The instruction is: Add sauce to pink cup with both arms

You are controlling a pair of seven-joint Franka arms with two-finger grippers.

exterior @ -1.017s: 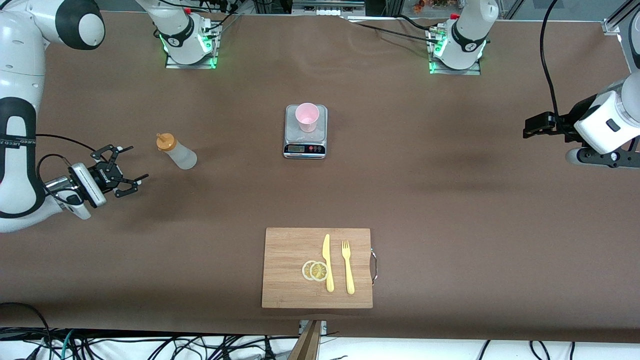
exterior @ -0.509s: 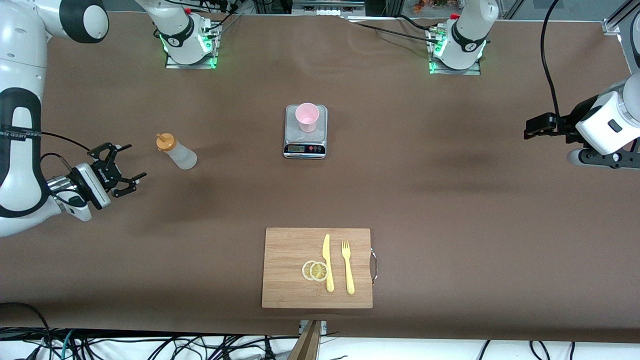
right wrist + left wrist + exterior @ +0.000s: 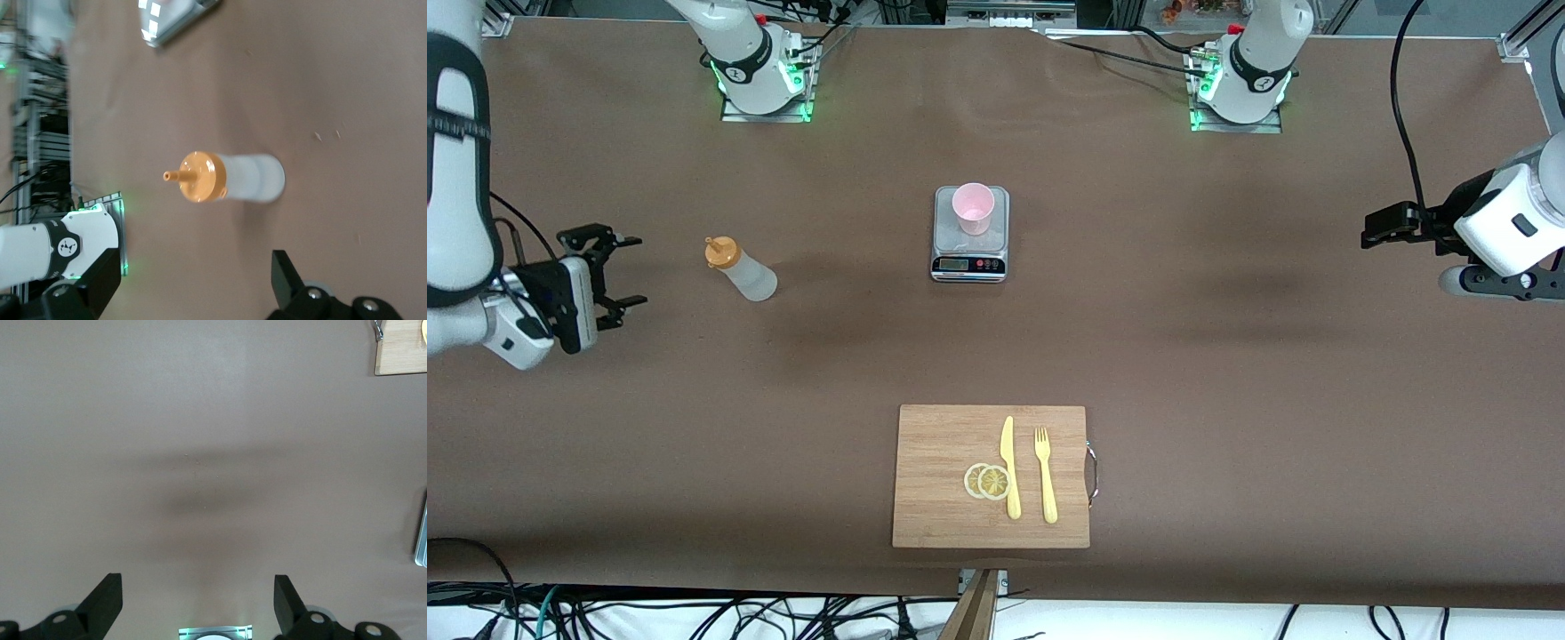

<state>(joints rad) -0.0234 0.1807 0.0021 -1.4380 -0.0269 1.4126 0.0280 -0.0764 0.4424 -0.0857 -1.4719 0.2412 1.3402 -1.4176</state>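
Observation:
The sauce bottle, whitish with an orange nozzle cap, stands upright on the brown table; it also shows in the right wrist view. My right gripper hovers open a short way from it, toward the right arm's end of the table, with nothing between its fingers. The pink cup stands on the steel plate of a small scale at mid-table. My left gripper waits open over bare table at the left arm's end.
A wooden cutting board lies nearer the front camera, carrying two lemon slices, a yellow knife and a yellow fork. Its corner shows in the left wrist view. Both arm bases stand along the table's edge farthest from the front camera.
My right gripper has drawn back from the sauce bottle toward the right arm's end of the table and turned to point more steeply down. The left arm has barely moved.

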